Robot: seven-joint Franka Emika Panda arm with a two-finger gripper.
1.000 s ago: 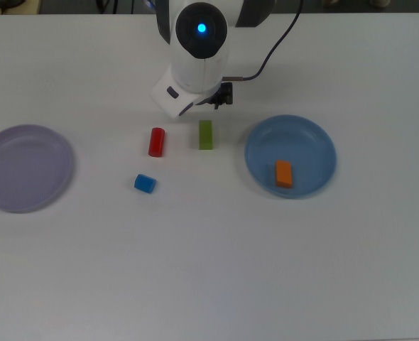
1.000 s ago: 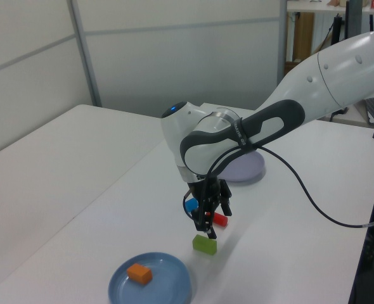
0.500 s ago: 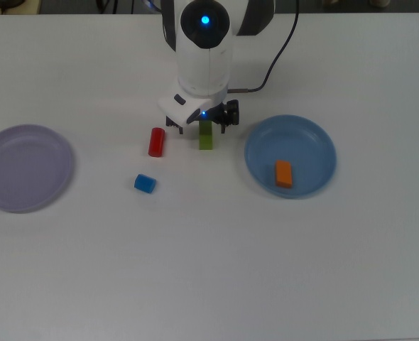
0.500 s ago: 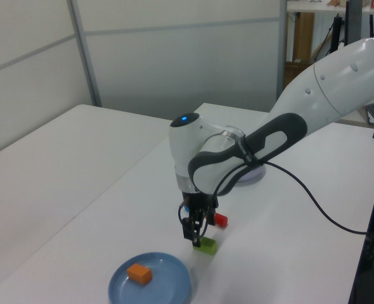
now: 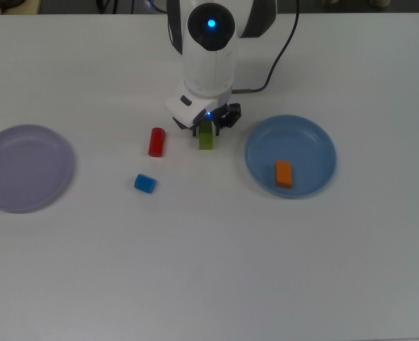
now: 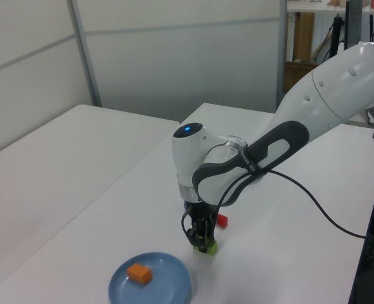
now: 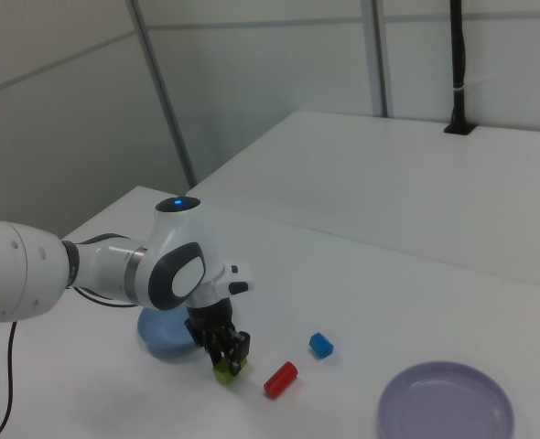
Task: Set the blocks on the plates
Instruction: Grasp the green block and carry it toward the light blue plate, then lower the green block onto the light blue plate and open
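The white arm is reaching down over the middle of the white tabletop [image 5: 209,270], and its tool [image 5: 207,131] is sitting low around the green bar [image 5: 206,140]. In the left view the black fingers [image 6: 199,235] are standing on either side of the bar's upper part, right against it, though I cannot tell whether they are already squeezing it or only bracketing it. The bar itself is lying on the tabletop, between the red cylinder [image 5: 156,142] and the light blue plate [image 5: 260,170].

The orange block [image 5: 284,173] is resting flat inside that blue plate, towards the top view's lower edge of it. The red cylinder is lying on its side just beside the green bar, on the top view's left. The small blue cube [image 5: 145,183] is sitting near the cylinder, further from the arm's base. The lavender plate [image 5: 25,168] is lying well apart from all of them at the top view's left edge, with nothing on it.

A black cable [image 5: 280,50] is trailing from the arm across the tabletop.
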